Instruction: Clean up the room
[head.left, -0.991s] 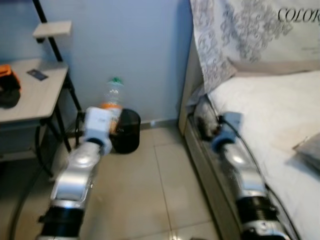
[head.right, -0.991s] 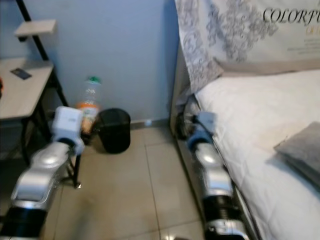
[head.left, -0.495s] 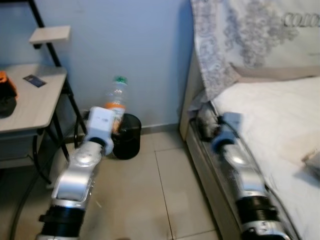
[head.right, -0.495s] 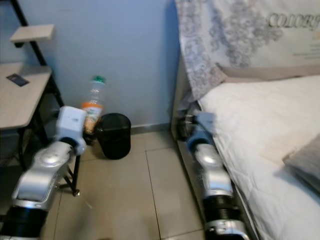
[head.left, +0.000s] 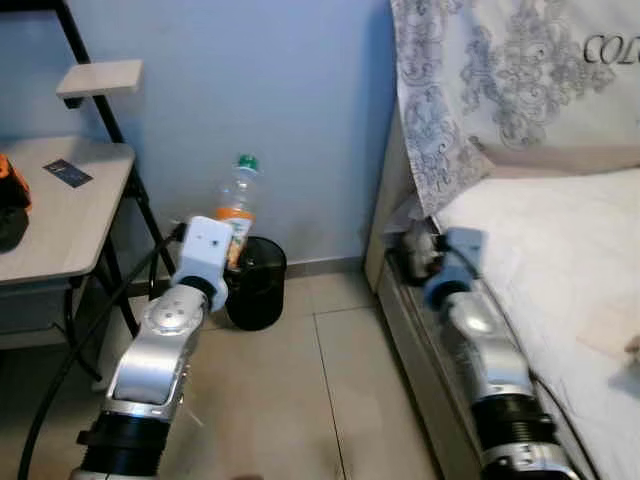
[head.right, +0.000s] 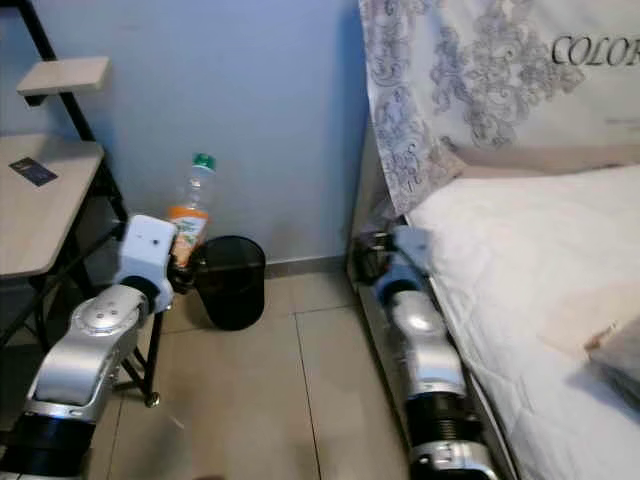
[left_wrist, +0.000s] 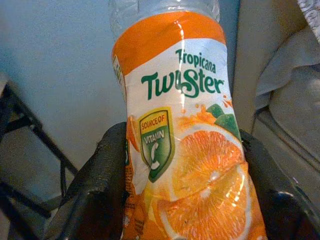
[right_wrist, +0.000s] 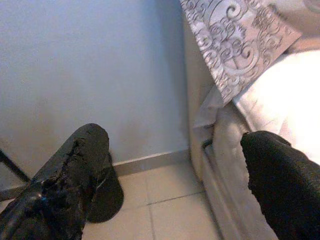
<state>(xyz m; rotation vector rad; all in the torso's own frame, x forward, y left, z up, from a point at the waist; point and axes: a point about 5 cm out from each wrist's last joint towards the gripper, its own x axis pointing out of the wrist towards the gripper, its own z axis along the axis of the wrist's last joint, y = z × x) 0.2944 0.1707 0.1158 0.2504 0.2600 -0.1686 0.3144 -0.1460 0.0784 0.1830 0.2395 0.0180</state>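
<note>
The left arm is stretched forward, and its left claw (left_wrist: 185, 200) has both black fingers (left_wrist: 97, 190) pressed on the two sides of a bottle (left_wrist: 182, 145). The right arm is stretched forward too, with the right claw (right_wrist: 175, 175) spread wide and holding nothing.

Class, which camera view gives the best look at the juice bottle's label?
The left wrist view: the juice bottle is close up, its label readable, squeezed between the left tool's fingers. Both eye views show it small, with its green cap, above the black bin.
</note>
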